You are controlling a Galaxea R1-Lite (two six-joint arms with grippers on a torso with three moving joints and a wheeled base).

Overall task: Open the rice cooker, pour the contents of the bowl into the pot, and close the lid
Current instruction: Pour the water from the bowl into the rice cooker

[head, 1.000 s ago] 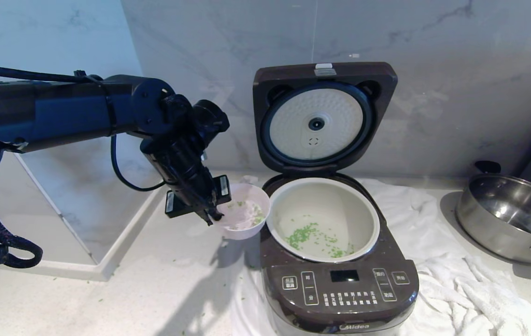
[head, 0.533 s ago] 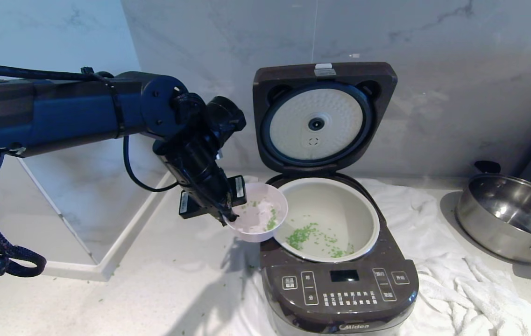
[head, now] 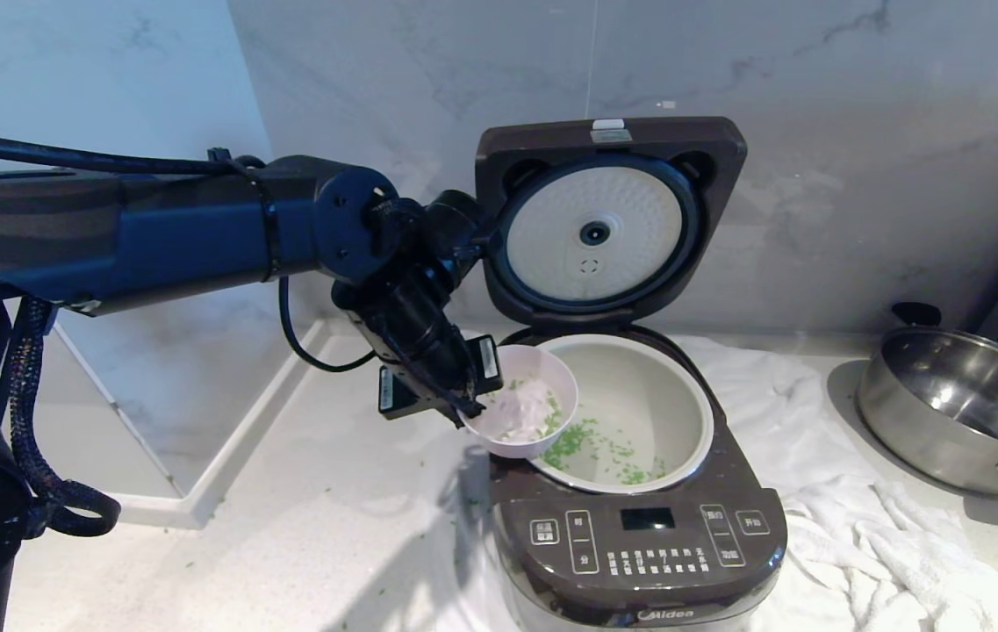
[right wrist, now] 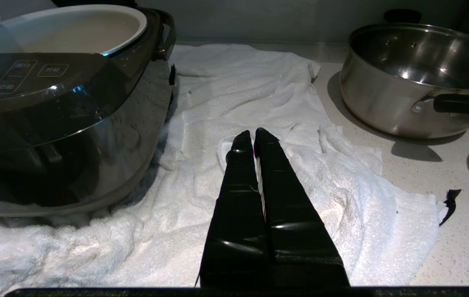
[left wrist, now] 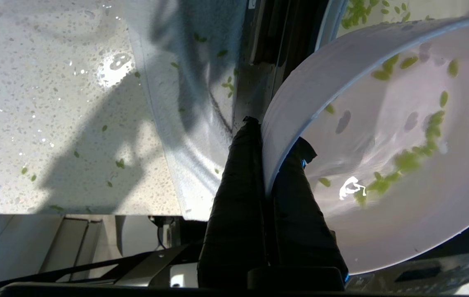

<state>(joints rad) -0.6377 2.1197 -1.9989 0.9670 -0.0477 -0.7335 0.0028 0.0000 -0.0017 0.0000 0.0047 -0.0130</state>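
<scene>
The rice cooker [head: 639, 544] stands with its lid [head: 608, 219] raised upright, the white dimpled plate facing me. The cream pot [head: 699, 412] inside holds scattered green contents [head: 604, 449]. My left gripper [head: 468, 405] is shut on the rim of the pink bowl [head: 520, 408], one finger inside and one outside. It holds the bowl over the pot's left rim, tilted toward the pot. Some green bits [left wrist: 407, 159] still cling inside the bowl [left wrist: 382, 214], close before the left gripper [left wrist: 275, 136]. My right gripper [right wrist: 255, 134] is shut and empty, parked low over the towel.
A white towel [head: 850, 527] lies under and right of the cooker. A steel pan [head: 955, 412] with black handles stands at the far right. Stray green bits [left wrist: 119, 163] dot the counter left of the cooker. The marble wall rises close behind the lid.
My left arm has carried the bowl to the right, from beside the cooker to over the pot's left rim. The right arm has not moved.
</scene>
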